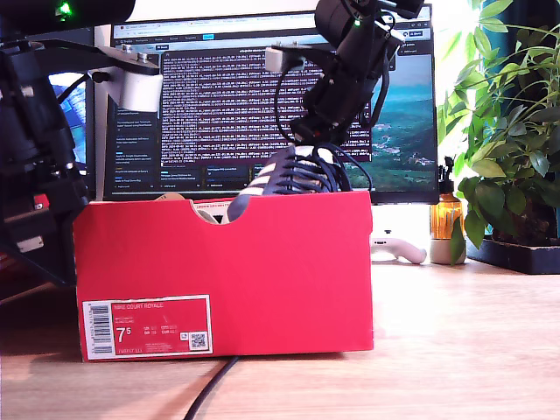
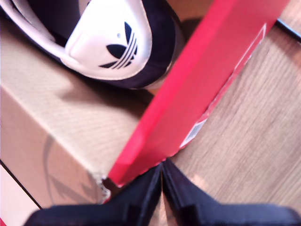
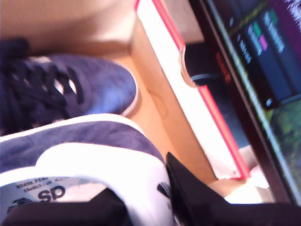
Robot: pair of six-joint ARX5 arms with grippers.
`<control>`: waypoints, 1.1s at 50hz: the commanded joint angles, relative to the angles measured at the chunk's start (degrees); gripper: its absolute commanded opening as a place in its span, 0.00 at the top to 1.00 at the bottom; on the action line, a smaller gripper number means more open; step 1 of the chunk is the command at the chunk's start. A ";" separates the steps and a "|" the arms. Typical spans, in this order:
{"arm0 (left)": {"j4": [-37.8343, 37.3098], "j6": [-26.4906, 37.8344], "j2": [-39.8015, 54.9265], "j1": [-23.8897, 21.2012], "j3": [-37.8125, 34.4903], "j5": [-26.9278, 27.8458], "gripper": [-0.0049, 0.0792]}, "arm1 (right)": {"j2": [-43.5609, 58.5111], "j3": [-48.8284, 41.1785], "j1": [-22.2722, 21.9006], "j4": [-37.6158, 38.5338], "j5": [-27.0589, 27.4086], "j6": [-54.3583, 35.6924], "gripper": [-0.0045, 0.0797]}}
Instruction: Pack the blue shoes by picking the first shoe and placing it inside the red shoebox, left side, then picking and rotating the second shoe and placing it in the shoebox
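The red shoebox [image 1: 219,271] stands open on the table, its white label facing the exterior camera. One blue shoe [image 3: 94,89] lies on the box floor; its white heel tab [image 2: 113,47] shows bare in the first wrist view. The other blue shoe [image 1: 289,175] hangs tilted over the box, toe down inside and heel up. My second gripper [image 3: 146,202] is shut on that heel and comes down from the exterior view's upper right [image 1: 308,138]. My first gripper [image 2: 162,178] is shut on nothing, just over a corner of the red shoebox wall [image 2: 188,94]. Its arm [image 1: 35,175] stands at the exterior view's left.
A monitor [image 1: 262,96] stands close behind the box. At the exterior view's right are a leafy plant [image 1: 507,131], an amber bottle [image 1: 446,219] and a white controller [image 1: 398,248]. A black cable [image 1: 210,389] runs out from under the box across the wooden table [image 1: 455,350].
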 commanded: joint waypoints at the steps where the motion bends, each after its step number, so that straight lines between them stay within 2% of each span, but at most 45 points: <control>1: 0.61 -0.20 0.61 -0.04 0.63 0.04 0.96 | 2.08 0.15 1.14 0.24 -0.48 0.26 0.96; 19: 0.63 -0.22 0.61 -0.04 0.63 0.07 0.96 | 4.98 0.15 2.38 1.18 4.94 -2.93 0.95; 24: 0.63 -0.22 0.61 -0.04 0.63 0.07 0.96 | 5.01 0.15 3.37 1.90 6.14 -2.93 0.85; 32: 0.63 -0.24 0.61 -0.04 0.63 0.07 0.96 | 5.01 0.15 4.50 2.43 7.23 -2.40 0.64; 36: 0.63 -0.24 0.61 -0.04 0.63 0.07 0.96 | 5.01 0.15 5.16 2.99 7.58 -2.29 0.59; 43: 0.66 -0.24 0.61 -0.02 0.63 0.09 0.96 | 5.01 0.15 6.03 3.91 10.82 -2.51 0.58; 55: 0.72 -0.24 0.61 -0.04 0.63 0.09 0.96 | 3.21 0.24 7.63 2.08 21.79 -2.32 0.59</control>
